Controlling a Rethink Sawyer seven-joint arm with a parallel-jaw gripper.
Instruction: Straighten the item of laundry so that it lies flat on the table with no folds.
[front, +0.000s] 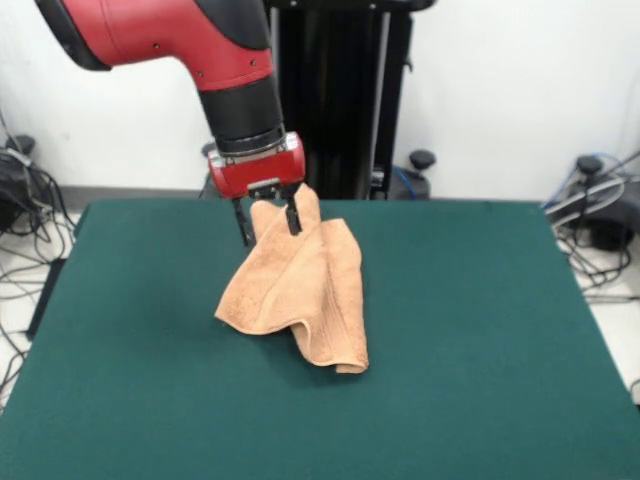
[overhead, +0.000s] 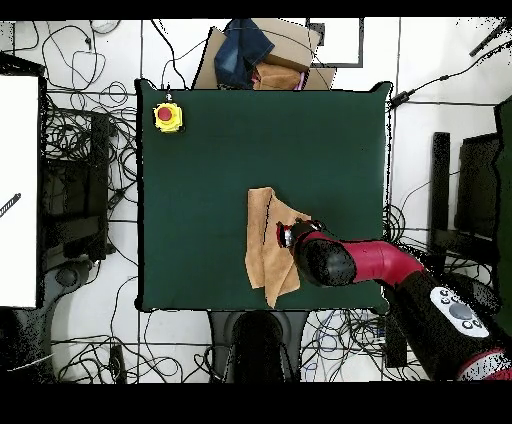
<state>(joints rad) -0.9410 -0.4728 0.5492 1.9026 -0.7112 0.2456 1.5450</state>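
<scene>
Surface: green table (front: 480, 330) | Gripper (front: 268, 222): fingers open around raised towel (front: 300, 295) corner | Procedure: pull outward, low and slow, until folds open flat.

Wall: plain white (front: 500, 90), at 12 o'clock.
Floor: pale tiles (overhead: 410, 150), cables (overhead: 85, 150) at 9 o'clock.
Box: cardboard (overhead: 290, 60), 12 o'clock overhead.

The end effector (front: 268, 222) straddles the towel's (front: 298, 292) top corner, its folds draping onto the table (front: 470, 340).
</scene>
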